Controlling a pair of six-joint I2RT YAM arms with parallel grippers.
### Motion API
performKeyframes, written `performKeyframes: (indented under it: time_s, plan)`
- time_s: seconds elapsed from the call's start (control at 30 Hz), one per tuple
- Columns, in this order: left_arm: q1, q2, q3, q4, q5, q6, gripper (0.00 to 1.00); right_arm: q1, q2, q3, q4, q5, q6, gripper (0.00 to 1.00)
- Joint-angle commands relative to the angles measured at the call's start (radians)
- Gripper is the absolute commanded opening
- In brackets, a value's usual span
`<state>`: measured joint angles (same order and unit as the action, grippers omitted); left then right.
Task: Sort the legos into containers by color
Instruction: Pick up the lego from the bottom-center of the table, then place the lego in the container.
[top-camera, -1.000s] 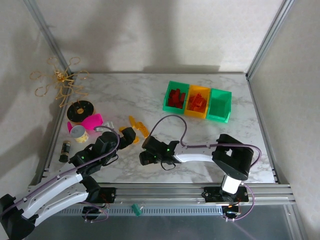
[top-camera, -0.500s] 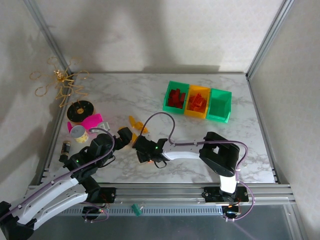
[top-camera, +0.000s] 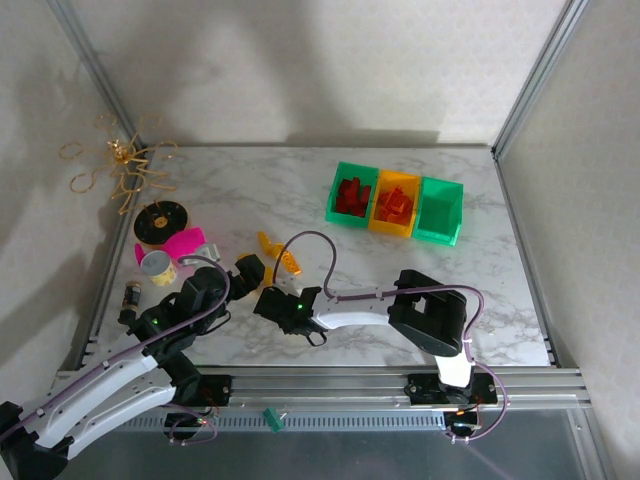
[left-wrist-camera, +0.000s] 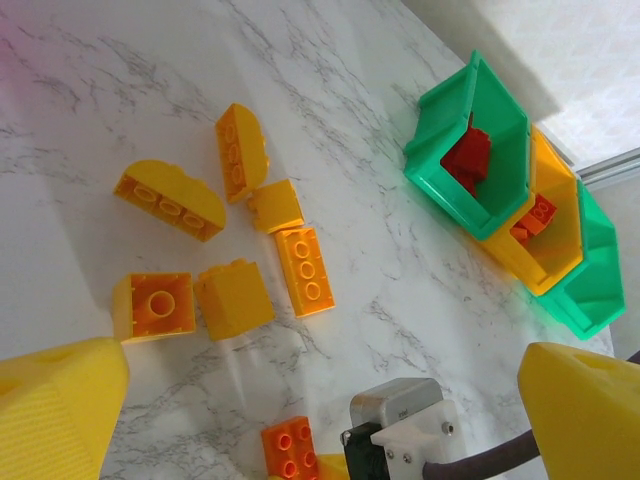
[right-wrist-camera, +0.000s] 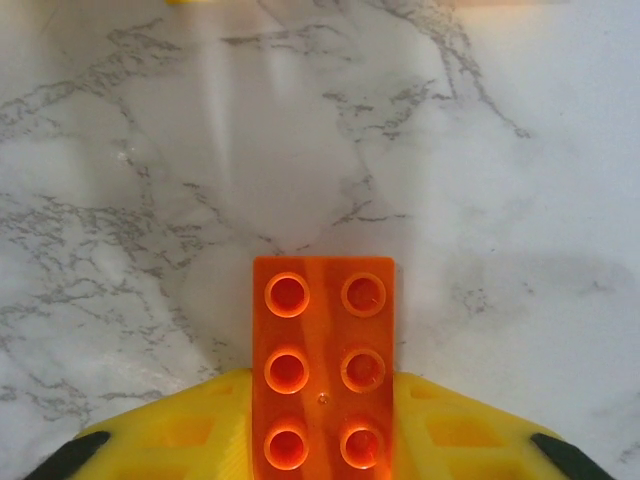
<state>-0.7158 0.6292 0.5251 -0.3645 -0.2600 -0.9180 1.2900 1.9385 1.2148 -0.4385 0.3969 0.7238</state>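
From above, the right pincer (top-camera: 270, 303) has slid left across the tabletop (top-camera: 250, 190) within the last second. It now sits low, just beside the left pincer (top-camera: 245, 272). The containers (top-camera: 440, 238) stand side by side at the far right. Red bricks (top-camera: 351, 196) fill the left green bin, orange ones the middle bin, and the right green bin looks empty. A pink cup (top-camera: 185, 243), tin can (top-camera: 155, 264) and spool (top-camera: 155, 222) sit by the left edge, off the route.

In the left wrist view, the left pincer's fingers stand wide apart with nothing between them. Loose yellow legos (left-wrist-camera: 235, 240) lie beyond them, and an orange brick (left-wrist-camera: 291, 449) lies nearer, beside the right wrist.

In the right wrist view, the fingers have drawn in against both long sides of what looks like the same six-stud brick, which lies flat on the marble. The grasp looks almost made, so the next step is a lift toward the middle bin. The crowding left arm and the yellow legos on the way are the hazards.
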Motion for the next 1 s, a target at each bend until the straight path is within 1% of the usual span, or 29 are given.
performKeyframes:
  time_s: [0.0, 0.1, 0.23, 0.33, 0.43, 0.53, 0.6, 0.73, 0.87, 0.97]
  plan:
    - [0.012, -0.001, 0.015, -0.013, -0.023, -0.008, 1.00, -0.009, -0.047, -0.029, -0.016, 0.029, 0.013, 0.30]
    - [0.011, 0.005, 0.022, -0.002, -0.014, -0.005, 1.00, -0.038, -0.099, -0.063, 0.017, -0.001, 0.019, 0.28]
    - [0.012, 0.030, 0.043, 0.014, -0.008, 0.013, 1.00, -0.097, -0.205, -0.117, 0.053, 0.019, 0.001, 0.27]
    - [0.012, 0.066, 0.068, 0.042, 0.007, 0.035, 1.00, -0.175, -0.275, -0.133, 0.050, 0.042, -0.034, 0.27]
    - [0.012, 0.115, 0.089, 0.078, 0.030, 0.062, 1.00, -0.265, -0.341, -0.144, 0.064, 0.091, -0.101, 0.27]
    - [0.012, 0.167, 0.109, 0.112, 0.044, 0.079, 1.00, -0.373, -0.372, -0.132, 0.081, 0.142, -0.165, 0.28]
    - [0.012, 0.197, 0.113, 0.156, 0.067, 0.087, 1.00, -0.451, -0.379, -0.117, 0.098, 0.148, -0.193, 0.28]
    - [0.011, 0.274, 0.133, 0.260, 0.137, 0.113, 1.00, -0.626, -0.378, -0.120, 0.200, 0.125, -0.256, 0.29]
    - [0.012, 0.384, 0.209, 0.278, 0.179, 0.155, 1.00, -0.783, -0.285, -0.042, 0.226, 0.066, -0.293, 0.28]
    - [0.012, 0.444, 0.241, 0.307, 0.200, 0.170, 1.00, -0.849, -0.201, 0.018, 0.272, 0.046, -0.332, 0.28]
